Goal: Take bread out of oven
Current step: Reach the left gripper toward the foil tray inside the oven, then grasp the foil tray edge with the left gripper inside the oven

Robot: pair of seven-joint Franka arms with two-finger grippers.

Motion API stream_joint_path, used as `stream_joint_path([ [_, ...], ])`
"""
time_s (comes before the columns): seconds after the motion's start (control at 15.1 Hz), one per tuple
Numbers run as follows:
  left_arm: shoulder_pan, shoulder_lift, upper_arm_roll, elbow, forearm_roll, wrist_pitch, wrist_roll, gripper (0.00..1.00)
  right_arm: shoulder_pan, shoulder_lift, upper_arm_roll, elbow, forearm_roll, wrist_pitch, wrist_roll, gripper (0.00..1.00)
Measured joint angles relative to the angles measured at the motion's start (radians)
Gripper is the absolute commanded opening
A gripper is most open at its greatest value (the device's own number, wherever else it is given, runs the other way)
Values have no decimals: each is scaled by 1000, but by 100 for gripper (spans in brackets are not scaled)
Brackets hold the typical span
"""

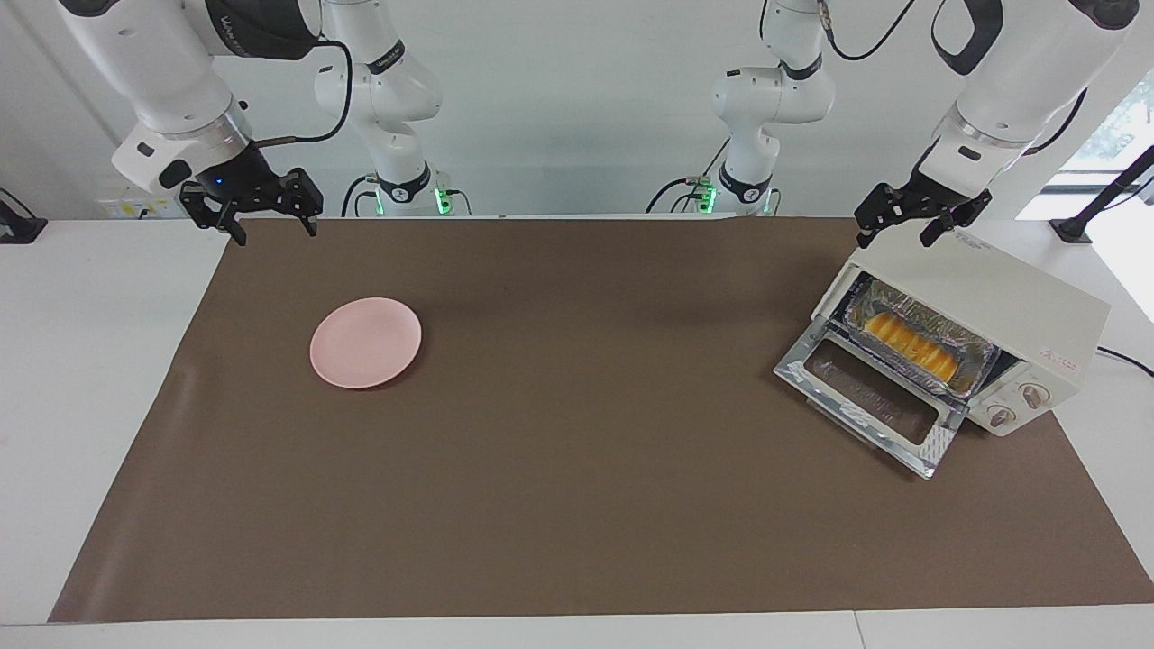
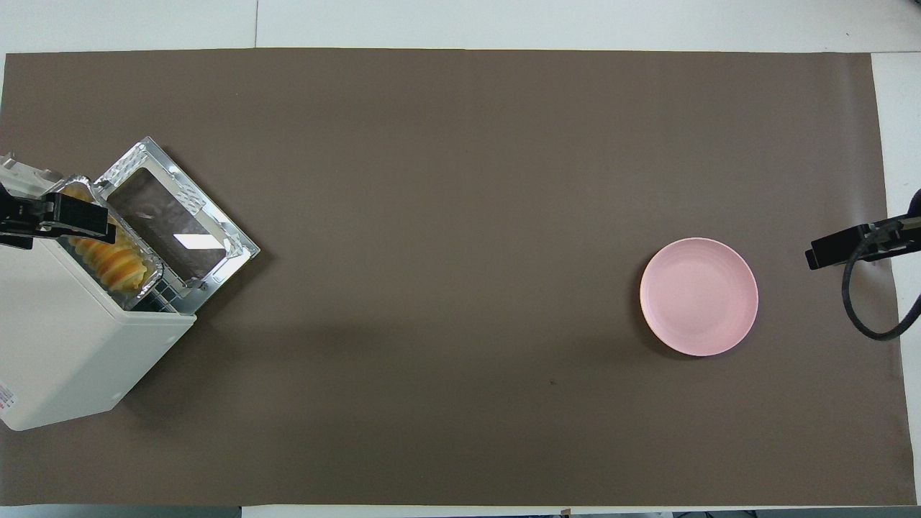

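The cream-white oven [image 1: 1001, 297] stands at the left arm's end of the table, its glass door [image 1: 870, 397] dropped open flat on the mat. The yellow-orange ridged bread [image 1: 911, 345] lies in a silver foil tray [image 1: 978, 365] on the rack inside the opening. It also shows in the overhead view [image 2: 111, 262], beside the oven's body [image 2: 65, 338]. My left gripper [image 1: 894, 236] is open and empty in the air over the oven's top edge. One of its fingers [image 2: 79, 216] covers part of the tray from above. My right gripper [image 1: 275, 233] is open and empty, and waits over the mat's edge at the right arm's end.
A round pink plate [image 1: 365, 342] lies on the brown mat [image 1: 577, 451] toward the right arm's end; it also shows in the overhead view [image 2: 699, 296]. The oven's two knobs [image 1: 1019, 406] face away from the robots.
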Motion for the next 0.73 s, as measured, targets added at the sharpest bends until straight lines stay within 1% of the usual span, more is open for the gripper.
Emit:
stream_joint_path([
  [0.07, 0, 11, 0, 0, 0, 12, -52, 100, 0, 0, 0, 0, 0, 0, 0, 100],
  [0.2, 0, 58, 2, 1, 11, 59, -163, 100, 0, 0, 0, 0, 0, 0, 0, 100],
  [0.46, 1, 202, 2, 1, 123, 213, -410, 100, 0, 0, 0, 0, 0, 0, 0, 100],
  [0.6, 3, 264, 4, -3, 137, 278, -474, 100, 0, 0, 0, 0, 0, 0, 0, 100],
  [0.73, 8, 290, 9, -24, 139, 322, -493, 100, 0, 0, 0, 0, 0, 0, 0, 100],
])
